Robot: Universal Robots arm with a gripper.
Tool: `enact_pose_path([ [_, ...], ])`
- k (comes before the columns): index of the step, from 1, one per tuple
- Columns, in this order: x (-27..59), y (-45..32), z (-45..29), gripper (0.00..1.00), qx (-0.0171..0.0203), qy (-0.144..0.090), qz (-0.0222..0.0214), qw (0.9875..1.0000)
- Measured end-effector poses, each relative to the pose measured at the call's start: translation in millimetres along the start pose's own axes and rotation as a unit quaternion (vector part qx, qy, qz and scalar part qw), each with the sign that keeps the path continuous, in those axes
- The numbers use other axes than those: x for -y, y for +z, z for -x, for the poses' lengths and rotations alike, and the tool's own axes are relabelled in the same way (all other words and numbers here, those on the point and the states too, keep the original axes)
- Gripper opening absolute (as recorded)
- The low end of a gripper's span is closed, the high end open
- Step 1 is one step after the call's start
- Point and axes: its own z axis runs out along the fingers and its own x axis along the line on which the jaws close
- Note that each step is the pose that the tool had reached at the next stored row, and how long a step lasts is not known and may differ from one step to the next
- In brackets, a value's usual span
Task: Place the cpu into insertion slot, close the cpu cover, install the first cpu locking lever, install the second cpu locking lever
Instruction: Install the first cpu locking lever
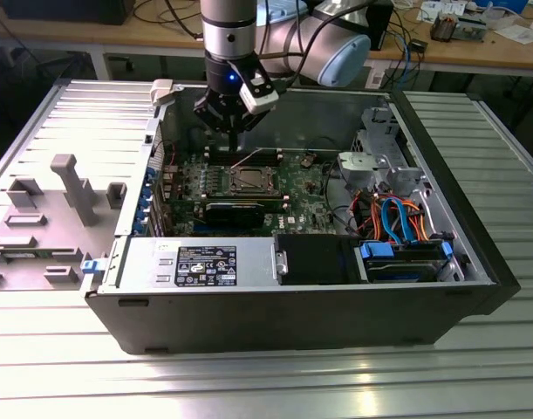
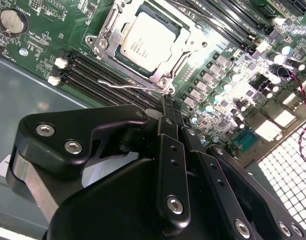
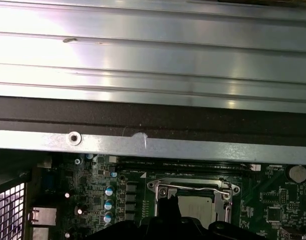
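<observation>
The cpu [image 2: 145, 42] lies flat in the insertion slot [image 3: 154, 186], pale face up. The cpu cover [image 2: 189, 41] is down over it, and the chip shows through the cover's square window. A thin wire lever [image 2: 127, 85] stands raised, angled away from the slot's edge on the side nearest the jaws. In the first wrist view a wire lever [image 3: 195, 188] also crosses the slot's far edge. Whether that one is hooked home I cannot tell.

The gripper [image 2: 169, 102] hangs just above the board [image 2: 42, 45], with its jaws drawn narrow, tips close together and nothing between them. The tips stand right beside the slot's near corner, close to the lever's end. Whether they touch it I cannot tell. In the first wrist view the gripper [image 3: 169, 205] has a dark tip overlapping the slot's rim, just beside the chip.

Out from the jaws, long dark memory slots [image 2: 92, 75] run beside the lever. Farther off, on the far side of the slot from the tips, is a round coin cell [image 2: 12, 20].

In the exterior view the gripper [image 1: 235, 138] points down into the open case [image 1: 292, 314], just behind the socket. A grey power box [image 1: 196, 262] sits along the case's near wall. Orange and blue cables [image 1: 397, 223] lie well off toward the exterior view's right. The case rests on a ribbed metal table [image 1: 249, 384].
</observation>
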Motion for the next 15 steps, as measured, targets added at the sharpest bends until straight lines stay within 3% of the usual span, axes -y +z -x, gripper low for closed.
enact_pose_path([
  [15,-0.1,1.7,0.0,0.11,0.0000,0.000,-0.0010,1.0000],
])
